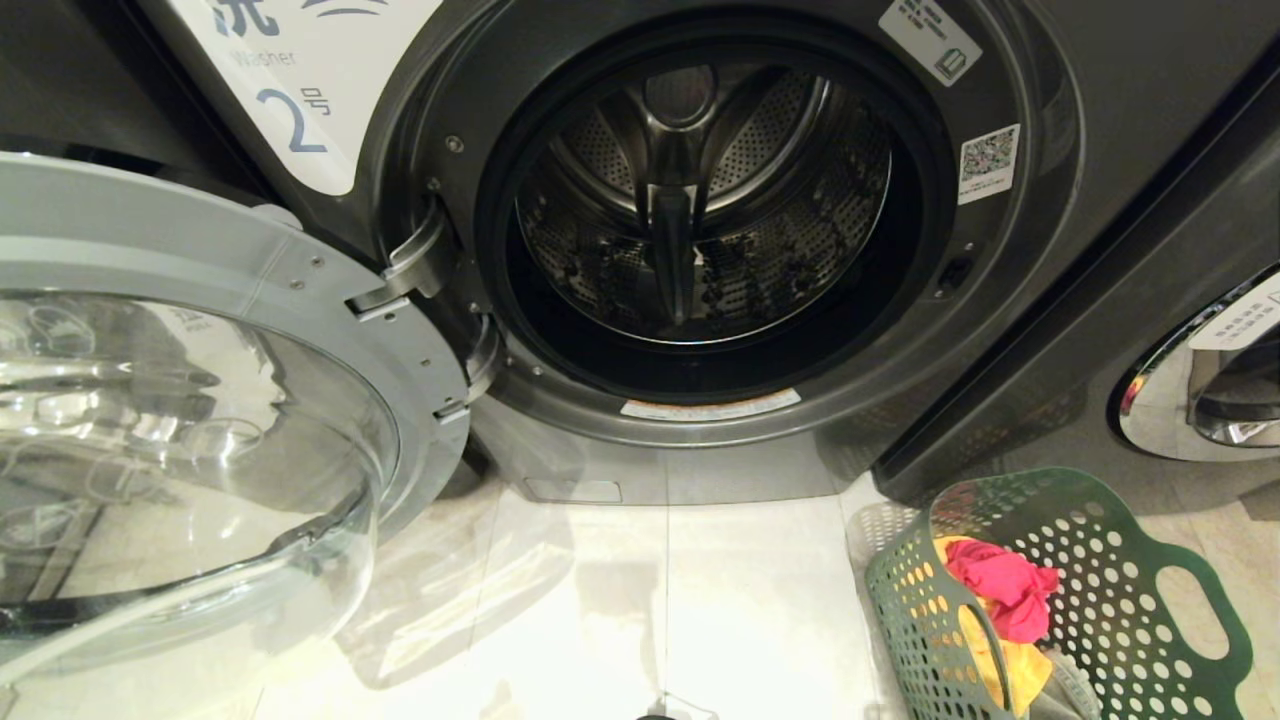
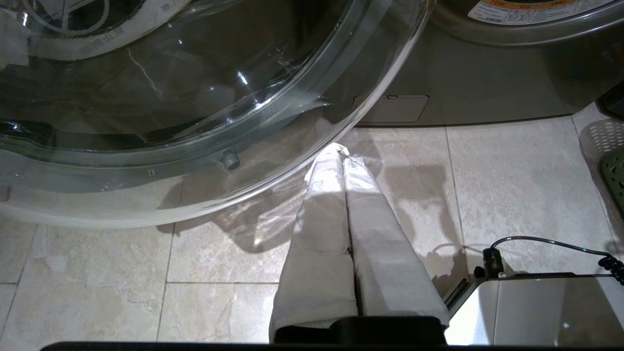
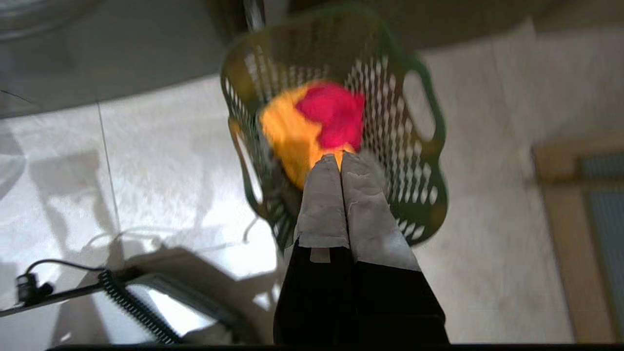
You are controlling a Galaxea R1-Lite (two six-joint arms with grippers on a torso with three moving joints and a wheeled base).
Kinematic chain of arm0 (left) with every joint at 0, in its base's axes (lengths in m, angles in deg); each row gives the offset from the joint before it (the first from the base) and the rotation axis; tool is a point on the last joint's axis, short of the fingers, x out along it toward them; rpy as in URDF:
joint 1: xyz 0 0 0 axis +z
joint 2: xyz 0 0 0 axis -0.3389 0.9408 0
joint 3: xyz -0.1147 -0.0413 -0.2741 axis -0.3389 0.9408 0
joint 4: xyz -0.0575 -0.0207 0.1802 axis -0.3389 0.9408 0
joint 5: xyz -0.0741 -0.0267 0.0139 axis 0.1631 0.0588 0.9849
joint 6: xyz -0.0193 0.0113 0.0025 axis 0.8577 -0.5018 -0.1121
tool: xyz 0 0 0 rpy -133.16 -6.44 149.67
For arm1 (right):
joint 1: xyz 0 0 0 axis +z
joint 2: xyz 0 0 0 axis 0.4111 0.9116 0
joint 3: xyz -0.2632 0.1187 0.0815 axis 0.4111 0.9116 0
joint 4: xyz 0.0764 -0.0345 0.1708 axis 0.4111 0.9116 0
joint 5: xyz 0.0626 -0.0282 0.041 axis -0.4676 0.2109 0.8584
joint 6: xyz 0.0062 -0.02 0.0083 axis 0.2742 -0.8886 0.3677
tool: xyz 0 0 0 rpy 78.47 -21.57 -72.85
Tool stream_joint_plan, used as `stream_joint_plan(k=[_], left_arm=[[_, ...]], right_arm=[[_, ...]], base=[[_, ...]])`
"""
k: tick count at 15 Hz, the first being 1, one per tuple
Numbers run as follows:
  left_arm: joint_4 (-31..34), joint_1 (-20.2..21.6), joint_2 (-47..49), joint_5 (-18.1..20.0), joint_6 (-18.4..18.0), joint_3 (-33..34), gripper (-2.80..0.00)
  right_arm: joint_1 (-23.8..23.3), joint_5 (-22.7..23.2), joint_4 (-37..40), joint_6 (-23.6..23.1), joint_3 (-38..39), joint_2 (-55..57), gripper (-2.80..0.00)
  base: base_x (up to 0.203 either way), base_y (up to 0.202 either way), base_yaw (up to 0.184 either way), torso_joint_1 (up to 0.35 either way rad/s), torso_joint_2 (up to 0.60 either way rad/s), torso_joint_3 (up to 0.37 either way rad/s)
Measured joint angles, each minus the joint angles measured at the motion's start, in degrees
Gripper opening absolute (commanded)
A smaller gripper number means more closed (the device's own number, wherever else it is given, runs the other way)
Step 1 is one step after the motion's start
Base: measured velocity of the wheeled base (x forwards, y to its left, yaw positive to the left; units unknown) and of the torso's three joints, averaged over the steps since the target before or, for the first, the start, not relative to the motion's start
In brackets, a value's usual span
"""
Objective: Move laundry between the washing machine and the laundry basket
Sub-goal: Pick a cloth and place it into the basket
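Observation:
The washing machine (image 1: 1000, 330) marked 2 fills the head view, its round glass door (image 1: 200, 420) swung wide to the left and its perforated drum (image 1: 700, 200) bare of clothes. At the lower right stands the dark green laundry basket (image 1: 1130, 560), holding laundry: a pink-red garment (image 1: 1000, 590) on top of a yellow-orange one (image 1: 1020, 670). Neither arm shows in the head view. My right gripper (image 3: 340, 156) is shut and empty, hanging above the basket (image 3: 414, 161) and pointing at the pink-red garment (image 3: 331, 112) and the yellow-orange one (image 3: 287, 136). My left gripper (image 2: 343, 150) is shut, low over the floor beside the door's glass bowl (image 2: 195, 97).
A neighbouring machine's chrome-rimmed door (image 1: 1200, 390) shows at the right edge. Pale floor tiles (image 1: 650, 600) lie between the open door and the basket. A silver part of my base with a black coiled cable (image 2: 546, 302) sits near the left gripper. A wooden frame (image 3: 575, 234) lies beyond the basket.

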Motion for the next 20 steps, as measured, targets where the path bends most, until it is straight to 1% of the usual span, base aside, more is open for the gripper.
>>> stream_joint_plan(k=[2,3,5,6,7,8,10,13,14,15,18,20], left_arm=[[0.0,0.0,0.0,0.0,-0.1,0.0,-2.8],[0.0,0.0,0.0,0.0,0.1,0.0,-2.8],[-0.1,0.0,0.0,-0.1,0.3,0.0,-2.8],[-0.1,0.0,0.0,-0.1,0.4,0.0,-2.8],[-0.1,0.0,0.0,-0.1,0.4,0.0,-2.8],[-0.1,0.0,0.0,-0.1,0.4,0.0,-2.8],[-0.1,0.0,0.0,-0.1,0.4,0.0,-2.8],[-0.1,0.0,0.0,-0.1,0.4,0.0,-2.8],[-0.1,0.0,0.0,-0.1,0.4,0.0,-2.8],[-0.1,0.0,0.0,-0.1,0.4,0.0,-2.8],[-0.1,0.0,0.0,-0.1,0.4,0.0,-2.8],[-0.1,0.0,0.0,-0.1,0.4,0.0,-2.8]], right_arm=[[0.0,-1.2,-0.8,8.3,-0.1,11.8,-2.8],[-0.1,-1.3,-2.4,11.9,0.1,18.0,-2.8],[-0.8,-1.3,-7.7,17.1,0.8,30.2,-2.8],[-1.4,-1.3,-11.5,18.5,0.9,36.5,-2.8],[-2.3,-1.4,-15.8,19.1,1.0,42.6,-2.8],[-3.7,-1.4,-20.8,18.7,1.1,48.6,-2.8],[-7.6,-0.3,-29.4,15.4,1.0,58.5,-2.8],[-14.2,1.8,-37.9,12.3,-0.9,71.9,-2.8],[-16.5,2.9,-40.5,11.2,-1.6,76.4,-1.21],[-18.5,4.3,-43.0,10.0,-2.3,80.4,0.0],[-23.2,10.1,-51.5,5.3,-6.7,92.9,0.0],[-24.7,16.0,-54.4,1.4,-12.2,100.4,0.0]], base=[[0.0,0.0,0.0,0.0,0.0,0.0],[0.0,0.0,0.0,0.0,0.0,0.0],[0.0,0.0,0.0,0.0,0.0,0.0],[0.0,0.0,0.0,0.0,0.0,0.0],[0.0,0.0,0.0,0.0,0.0,0.0],[0.0,0.0,0.0,0.0,0.0,0.0],[0.0,0.0,0.0,0.0,0.0,0.0],[0.0,0.0,0.0,0.0,0.0,0.0],[0.0,0.0,0.0,0.0,0.0,0.0],[0.0,0.0,0.0,0.0,0.0,0.0],[0.0,0.0,0.0,0.0,0.0,0.0],[0.0,0.0,0.0,0.0,0.0,0.0]])
